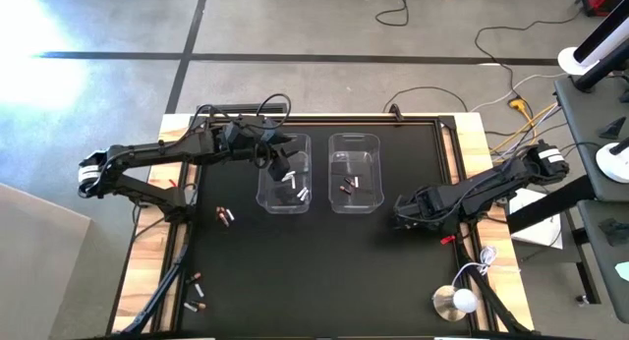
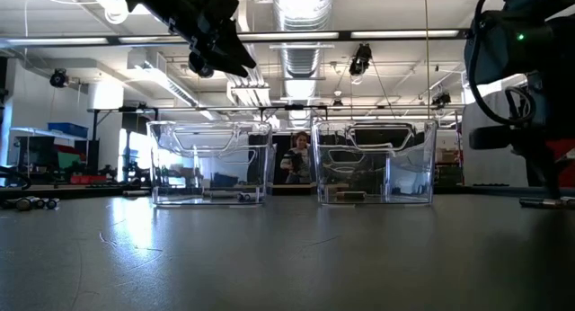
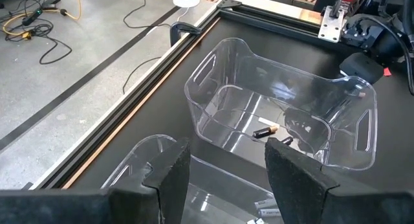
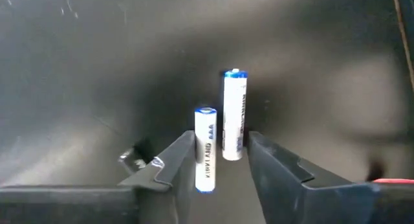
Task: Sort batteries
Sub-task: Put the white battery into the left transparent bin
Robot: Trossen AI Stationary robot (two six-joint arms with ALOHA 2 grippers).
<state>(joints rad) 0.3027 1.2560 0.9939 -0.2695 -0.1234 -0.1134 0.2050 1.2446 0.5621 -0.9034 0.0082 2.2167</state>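
White batteries (image 4: 223, 130) lie between the parted right hand (image 4: 223, 160) fingers, ungripped

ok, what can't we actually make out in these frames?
- Right gripper, high view: the arm hides the white batteries beneath it.
- Right wrist view: unclear whether either battery is gripped; the fingers are close beside them.
- Left bin, low view: contents too small to identify.
- Loose batteries, high view: types too small to tell.

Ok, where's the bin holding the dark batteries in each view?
High view: right-hand bin, mid-table.
Low view: right of centre.
Left wrist view: the farther bin.
Right wrist view: not in it.
Shared landmark: the other clear bin beside it.
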